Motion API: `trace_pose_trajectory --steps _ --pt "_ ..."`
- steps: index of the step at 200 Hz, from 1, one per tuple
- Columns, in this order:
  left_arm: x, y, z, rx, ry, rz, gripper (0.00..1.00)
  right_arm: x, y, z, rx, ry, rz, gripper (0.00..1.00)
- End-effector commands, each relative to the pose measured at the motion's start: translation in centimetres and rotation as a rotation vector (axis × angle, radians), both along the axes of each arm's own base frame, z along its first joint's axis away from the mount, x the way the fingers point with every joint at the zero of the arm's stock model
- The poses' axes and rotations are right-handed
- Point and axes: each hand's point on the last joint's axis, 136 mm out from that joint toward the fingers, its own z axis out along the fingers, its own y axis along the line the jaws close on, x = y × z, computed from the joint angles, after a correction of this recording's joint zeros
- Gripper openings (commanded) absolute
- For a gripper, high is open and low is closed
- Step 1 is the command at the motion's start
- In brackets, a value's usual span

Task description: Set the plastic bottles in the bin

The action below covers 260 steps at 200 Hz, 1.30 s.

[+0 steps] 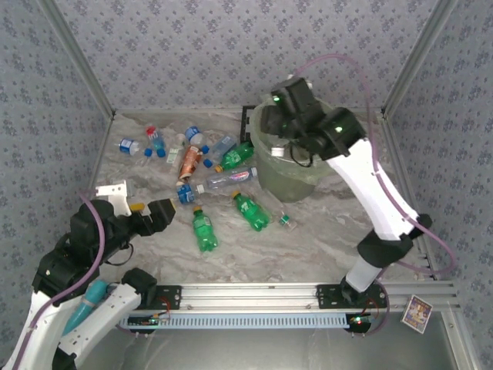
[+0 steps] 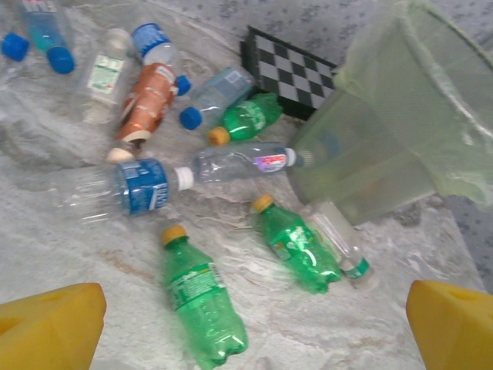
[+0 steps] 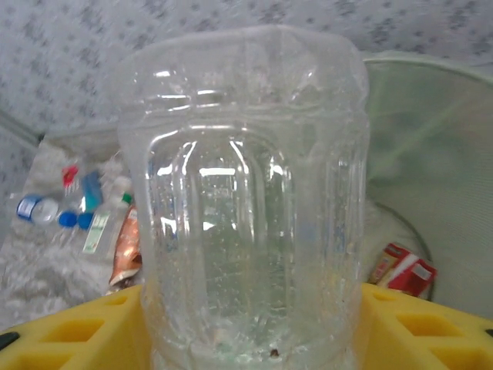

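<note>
Table (image 1: 323,231) is smooth, marble-look, so I judge anything round can roll on it. The bin (image 1: 289,183) sits far, right of centre, with its bag liner loose over the rim. My right end effector (image 3: 246,327) is clenched on a clear bottle (image 3: 246,193). In the top view it sits over the bin's far-left rim, so a drop here could clip the rim or catch the liner and bounce out. Left end effector (image 1: 150,210) hangs released at near left, nothing in it. Loose bottles lie on the table left of the bin. A green bottle (image 2: 204,297) lies nearest and may squirt out of a pinch. Smallest worry is a thin bottle (image 2: 343,248) just beside the bin's base, since reaching it risks shoving the bin.
</note>
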Motion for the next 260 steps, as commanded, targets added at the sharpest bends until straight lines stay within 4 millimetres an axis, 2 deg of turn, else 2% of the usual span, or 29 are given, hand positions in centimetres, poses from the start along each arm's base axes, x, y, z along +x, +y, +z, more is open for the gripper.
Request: trace_pose_trajectory --steps 1,36,98,157,204,236,249,257,260 --pt "-0.2 -2.0 3.1 -0.055 -0.083 -0.111 1.00 0.2 -2.4 0.1 0.143 0.011 -0.078 0.61" --pt "-0.1 -2.4 3.0 -0.051 -0.080 -0.133 1.00 0.9 -6.5 -1.5 0.224 0.043 -0.192 0.61" --pt "0.0 -2.7 3.1 -0.053 -0.075 -0.147 1.00 2.4 -9.3 -2.7 0.276 0.077 -0.271 0.62" --pt "-0.2 -2.7 2.8 -0.045 -0.067 -0.149 1.00 4.3 -9.7 -4.8 0.326 0.122 -0.313 0.62" --pt "-0.3 -2.5 2.7 -0.039 -0.065 -0.145 1.00 4.4 -10.6 -6.2 0.292 0.145 -0.369 0.65" --pt "-0.4 -2.4 2.6 -0.030 -0.069 -0.149 1.00 4.3 -10.9 -6.4 0.288 0.149 -0.386 0.73" --pt "-0.2 -2.5 2.8 -0.029 -0.072 -0.151 1.00 4.3 -11.2 -6.0 0.286 0.133 -0.398 0.82" --pt "-0.1 -2.7 2.8 -0.028 -0.070 -0.153 1.00 4.3 -11.4 -5.8 0.282 0.120 -0.404 0.99" --pt "-0.1 -2.7 2.8 -0.028 -0.069 -0.155 1.00 4.2 -11.3 -5.6 0.284 0.117 -0.401 1.00"
